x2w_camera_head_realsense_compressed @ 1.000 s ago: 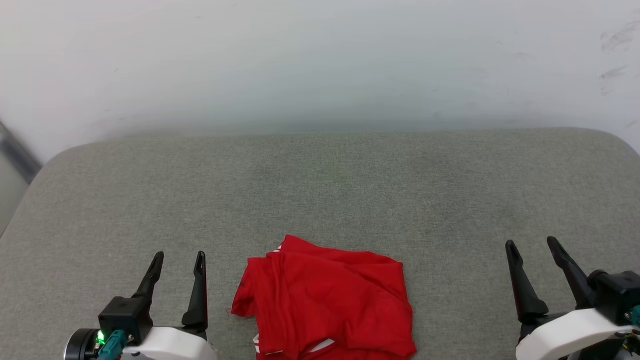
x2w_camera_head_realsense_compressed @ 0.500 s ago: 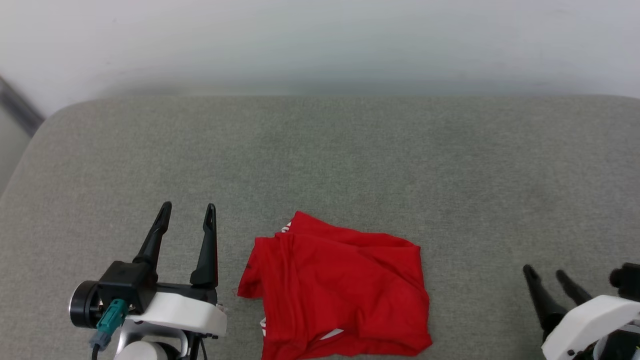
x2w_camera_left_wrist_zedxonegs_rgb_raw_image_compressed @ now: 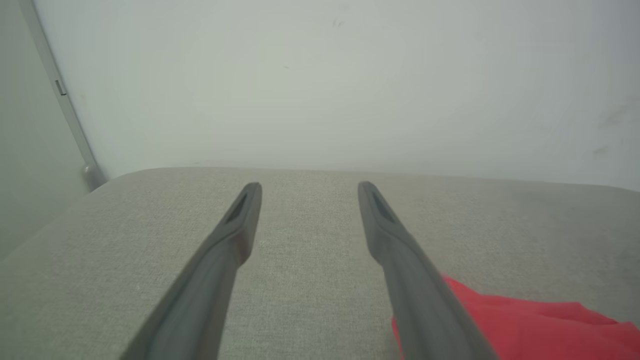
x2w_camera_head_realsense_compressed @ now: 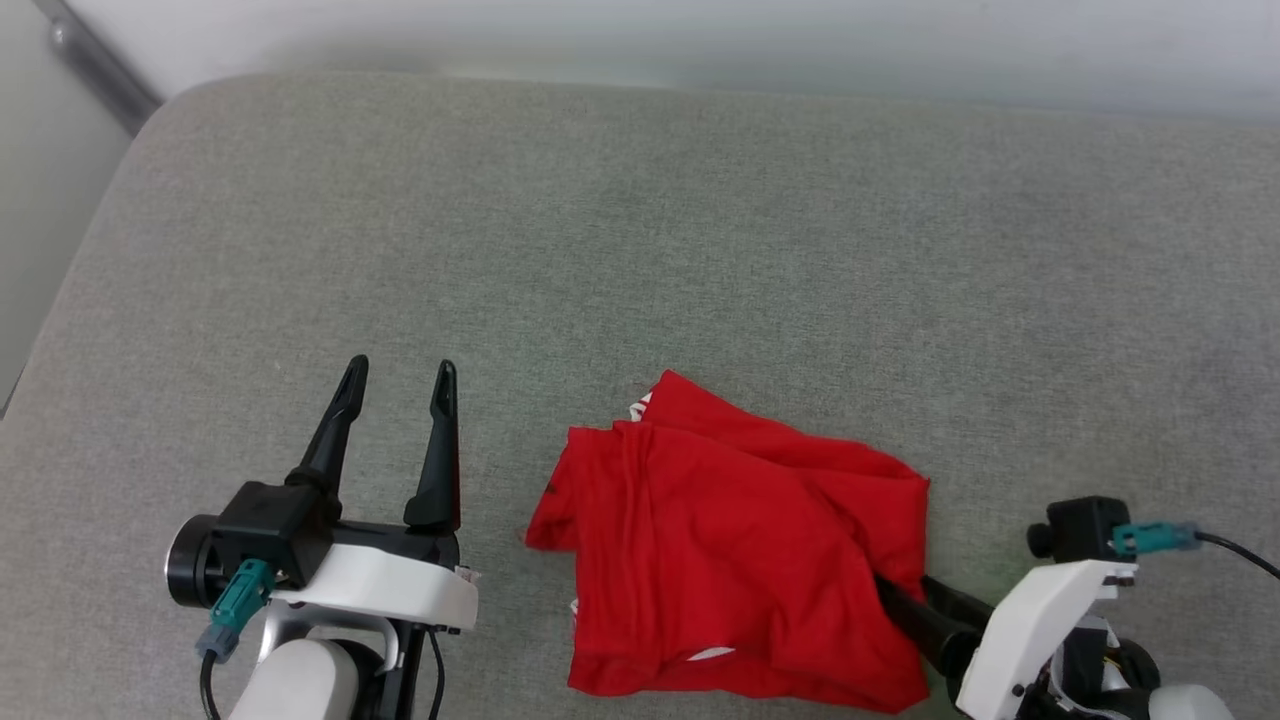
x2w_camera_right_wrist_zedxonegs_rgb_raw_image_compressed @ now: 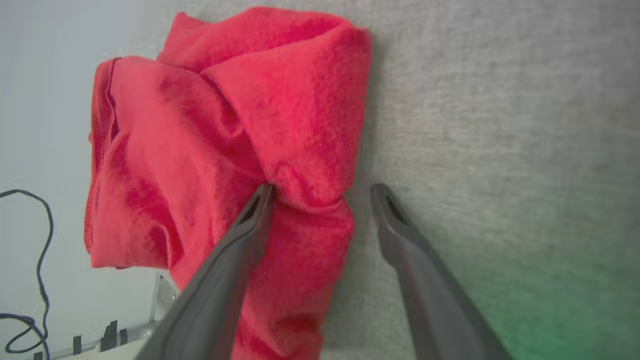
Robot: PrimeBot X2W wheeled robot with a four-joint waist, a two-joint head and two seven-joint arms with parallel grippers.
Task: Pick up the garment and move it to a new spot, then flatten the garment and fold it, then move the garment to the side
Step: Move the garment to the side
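right gripper (x2w_camera_right_wrist_zedxonegs_rgb_raw_image_compressed: 320, 187): spread wide astride shirt (x2w_camera_head_realsense_compressed: 740, 540) edge | left gripper (x2w_camera_head_realsense_compressed: 400, 365): spread, empty | risk: closing may pinch one thin layer (bundle looks loosely folded), so shirt unravels or slips

I am seeing the garment (x2w_camera_right_wrist_zedxonegs_rgb_raw_image_compressed: 210, 125) as soft red knit cloth, matt and faintly fuzzy (the knit is showing up close). The cushion (x2w_camera_head_realsense_compressed: 700, 250) under it is looking like coarse grey woven fabric, also matt. My fingers (x2w_camera_left_wrist_zedxonegs_rgb_raw_image_compressed: 400, 250) are reading as dark matt plastic; my wrist shells (x2w_camera_head_realsense_compressed: 390, 590) are showing smooth, slightly glossy white.
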